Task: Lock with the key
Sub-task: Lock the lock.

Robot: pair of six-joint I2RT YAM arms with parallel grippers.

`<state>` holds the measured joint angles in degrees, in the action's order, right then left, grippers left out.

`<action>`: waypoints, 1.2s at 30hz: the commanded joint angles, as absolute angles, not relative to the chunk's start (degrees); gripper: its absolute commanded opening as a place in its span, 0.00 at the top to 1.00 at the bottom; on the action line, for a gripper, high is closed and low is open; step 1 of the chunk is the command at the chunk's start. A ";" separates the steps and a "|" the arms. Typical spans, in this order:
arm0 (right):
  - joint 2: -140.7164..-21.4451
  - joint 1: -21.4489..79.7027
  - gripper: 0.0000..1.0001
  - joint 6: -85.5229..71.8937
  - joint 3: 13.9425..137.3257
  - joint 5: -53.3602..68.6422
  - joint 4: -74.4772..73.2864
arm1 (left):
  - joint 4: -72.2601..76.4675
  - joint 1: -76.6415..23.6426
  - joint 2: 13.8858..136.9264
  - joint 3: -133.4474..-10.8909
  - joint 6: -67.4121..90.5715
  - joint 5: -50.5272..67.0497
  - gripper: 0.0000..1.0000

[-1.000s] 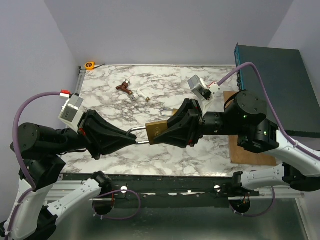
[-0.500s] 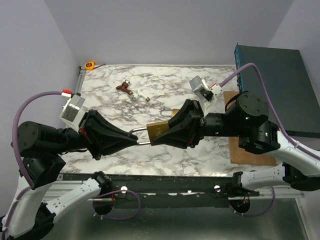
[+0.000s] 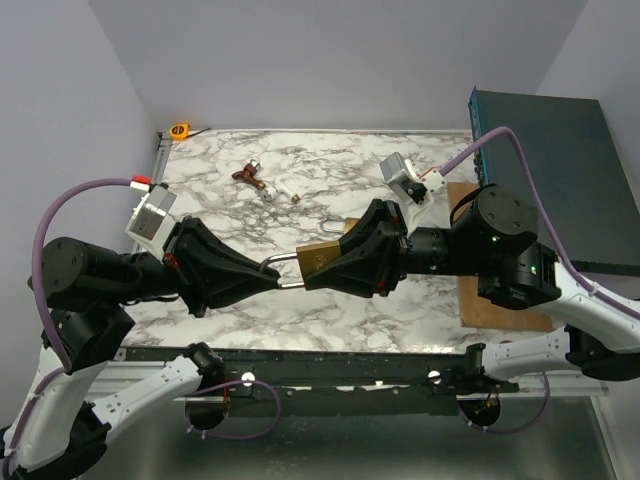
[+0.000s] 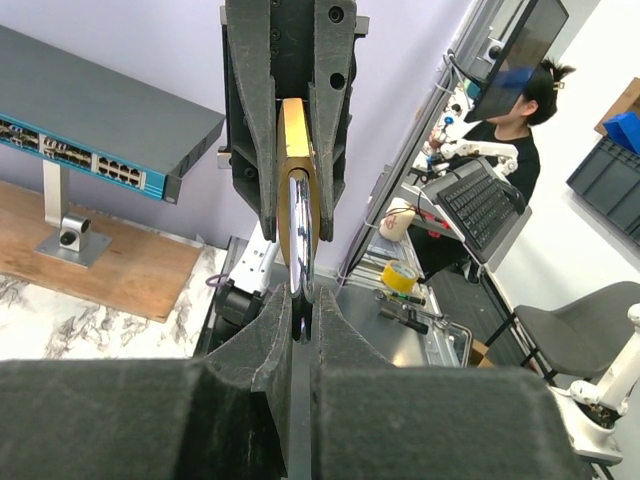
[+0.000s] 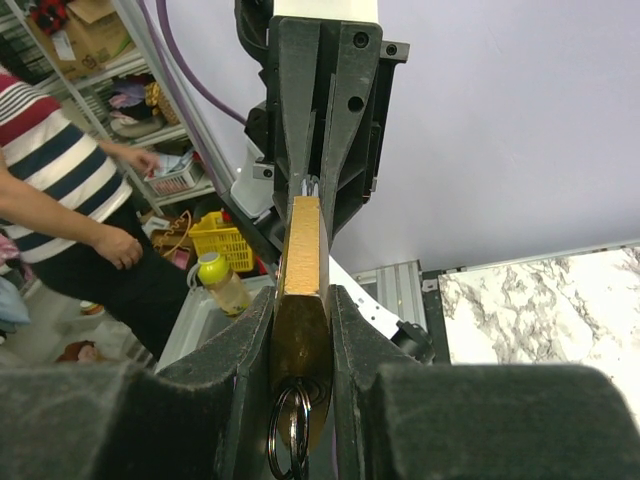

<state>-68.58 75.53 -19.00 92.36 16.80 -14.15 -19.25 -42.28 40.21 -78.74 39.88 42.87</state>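
Observation:
A brass padlock (image 3: 316, 258) hangs in the air above the marble table (image 3: 330, 165), held between both arms. My right gripper (image 3: 322, 266) is shut on its brass body (image 5: 302, 262). A dark key ring (image 5: 290, 430) hangs from the body's near end between the right fingers (image 5: 250, 350); the key itself is hidden. My left gripper (image 3: 268, 276) is shut on the silver shackle (image 3: 282, 271). In the left wrist view the shackle (image 4: 299, 225) runs from my left gripper (image 4: 300, 312) into the brass body (image 4: 293, 140).
A brown-handled object (image 3: 246, 175) and small metal bits (image 3: 284, 191) lie at the back left. An orange tape measure (image 3: 179, 130) sits in the back left corner. A silver metal loop (image 3: 336, 221) lies behind the right gripper. A network switch (image 3: 540, 170) and wooden board (image 3: 490, 300) stand on the right.
Both grippers and the padlock have drifted slightly to the right. The grips on body and shackle are unchanged.

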 commanded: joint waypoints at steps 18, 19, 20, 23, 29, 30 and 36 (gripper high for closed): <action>-79.13 79.42 0.99 -16.27 88.42 15.29 -17.77 | -19.51 -45.68 53.37 -77.46 39.51 37.40 1.00; -79.03 79.45 0.99 -16.18 88.46 15.22 -18.00 | -19.66 -45.79 53.64 -77.62 39.39 37.40 1.00; -78.95 79.39 0.99 -16.25 88.49 15.09 -18.09 | -19.84 -45.88 53.84 -77.76 39.29 37.43 1.00; -78.86 79.42 0.99 -16.26 88.38 15.21 -18.54 | -20.42 -46.31 54.66 -78.38 38.82 37.49 1.00; -79.28 79.47 0.99 -16.48 87.62 15.82 -18.83 | -20.83 -47.26 56.31 -79.36 38.41 37.16 1.00; -79.24 79.52 0.99 -16.54 87.36 15.86 -18.73 | -20.87 -47.44 56.54 -79.45 38.33 36.99 1.00; -78.82 79.61 0.99 -17.06 85.87 15.43 -18.56 | -21.01 -48.40 58.29 -80.34 37.88 36.74 1.00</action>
<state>-68.25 76.90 -18.44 92.20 15.09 -12.01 -19.51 -46.98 45.41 -83.50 38.39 43.03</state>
